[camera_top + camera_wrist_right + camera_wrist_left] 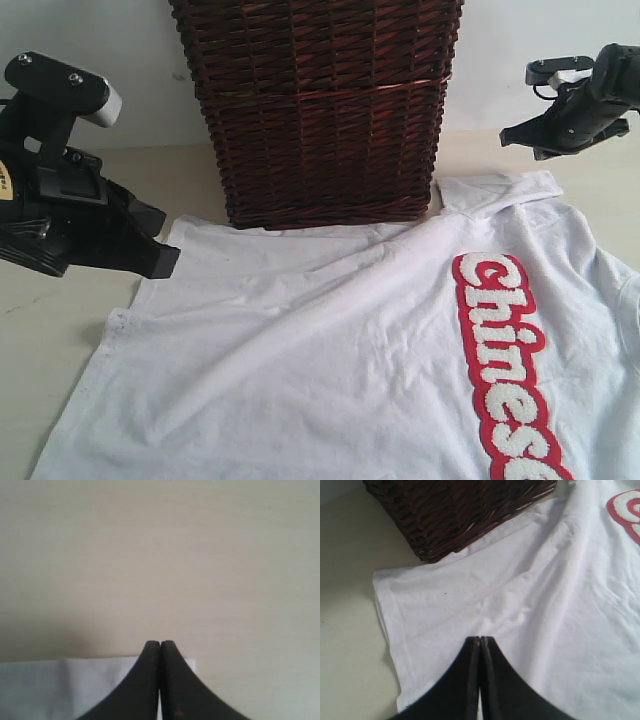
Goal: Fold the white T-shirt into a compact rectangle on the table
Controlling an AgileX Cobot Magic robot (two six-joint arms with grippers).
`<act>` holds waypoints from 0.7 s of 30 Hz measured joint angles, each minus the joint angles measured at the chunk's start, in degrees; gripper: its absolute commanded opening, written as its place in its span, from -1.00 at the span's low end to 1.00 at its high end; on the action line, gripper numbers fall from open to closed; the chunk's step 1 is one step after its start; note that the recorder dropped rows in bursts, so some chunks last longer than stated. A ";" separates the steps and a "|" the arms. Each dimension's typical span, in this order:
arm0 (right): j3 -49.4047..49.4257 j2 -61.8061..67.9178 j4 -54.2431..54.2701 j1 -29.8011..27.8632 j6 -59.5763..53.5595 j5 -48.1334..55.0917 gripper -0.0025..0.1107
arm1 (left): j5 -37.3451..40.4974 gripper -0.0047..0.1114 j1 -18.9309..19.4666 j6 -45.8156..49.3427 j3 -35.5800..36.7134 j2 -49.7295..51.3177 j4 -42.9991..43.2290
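Exterior view: soft white cotton T-shirt (pixel 330 350) spread on pale beige table (pixel 40 330), dark wicker basket (pixel 320 110) at twelve o'clock. Black left gripper (pixel 480 641), right gripper (pixel 160 643) pinched together, empty. Limp, light; likely best taken at hem corners.

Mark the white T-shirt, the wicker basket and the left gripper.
white T-shirt (pixel 300 350), exterior view, plain fabric near its middle.
wicker basket (pixel 320 110), exterior view, middle of its front wall.
left gripper (pixel 480 640), left wrist view, where its closed fingertips meet.
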 measured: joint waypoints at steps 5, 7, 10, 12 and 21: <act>-0.20 0.14 7.03 0.00 -6.65 0.74 -0.85 | 0.00 -0.92 0.00 0.00 0.00 0.00 0.00; -0.36 0.45 8.75 0.00 -7.85 2.20 -0.55 | 0.00 -0.92 0.00 0.00 0.00 0.00 0.00; -0.36 0.75 8.26 0.00 -7.67 3.84 -0.01 | 0.00 -0.92 0.00 0.00 0.00 0.00 0.00; -0.36 0.75 5.36 0.00 -2.81 3.94 0.14 | 0.00 -0.92 0.00 0.00 0.00 0.00 0.00; -0.36 1.89 -4.46 -0.11 9.16 5.87 -0.23 | 0.00 -0.92 0.00 0.00 0.00 0.00 0.00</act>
